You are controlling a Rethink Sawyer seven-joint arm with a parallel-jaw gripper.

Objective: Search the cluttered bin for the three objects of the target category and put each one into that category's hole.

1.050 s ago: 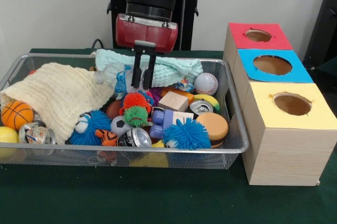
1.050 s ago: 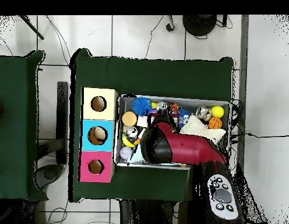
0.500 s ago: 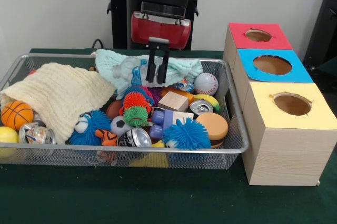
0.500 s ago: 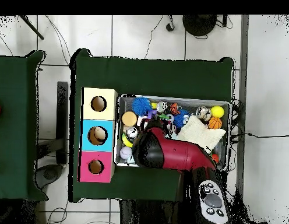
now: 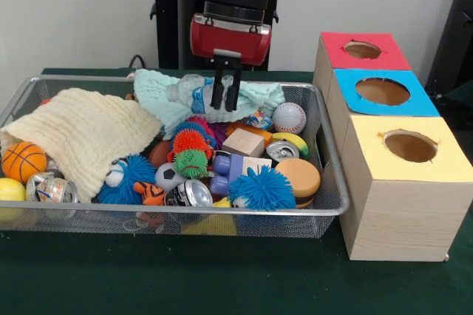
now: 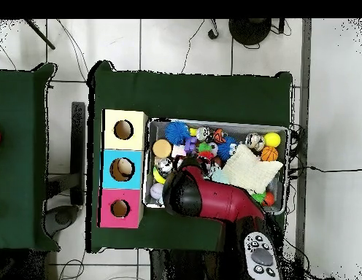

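My gripper (image 5: 225, 103) hangs over the back middle of the wire mesh bin (image 5: 330, 204), its fingers close together on a clear plastic bottle (image 5: 194, 95) with a blue label. The bottle lies on its side just above a teal cloth (image 5: 260, 96), sticking out to the left of the fingers. At the right stand three boxes with a round hole in each top: red (image 5: 386, 58), blue (image 5: 346, 99) and yellow (image 5: 369, 161). In the overhead view the red arm (image 6: 206, 200) covers the gripper and the bottle.
The bin holds a cream towel (image 5: 81, 134), crushed cans (image 5: 191, 194), a baseball (image 5: 289, 117), a small basketball (image 5: 22, 160), fuzzy balls (image 5: 262, 188), a wooden block (image 5: 242, 141) and a tan disc (image 5: 298, 177). The boxes stand close to the bin's right wall.
The gripper has moved to the right and slightly up along the bin's back, and the plastic bottle has travelled with it. In the overhead view the arm has swung toward the boxes.
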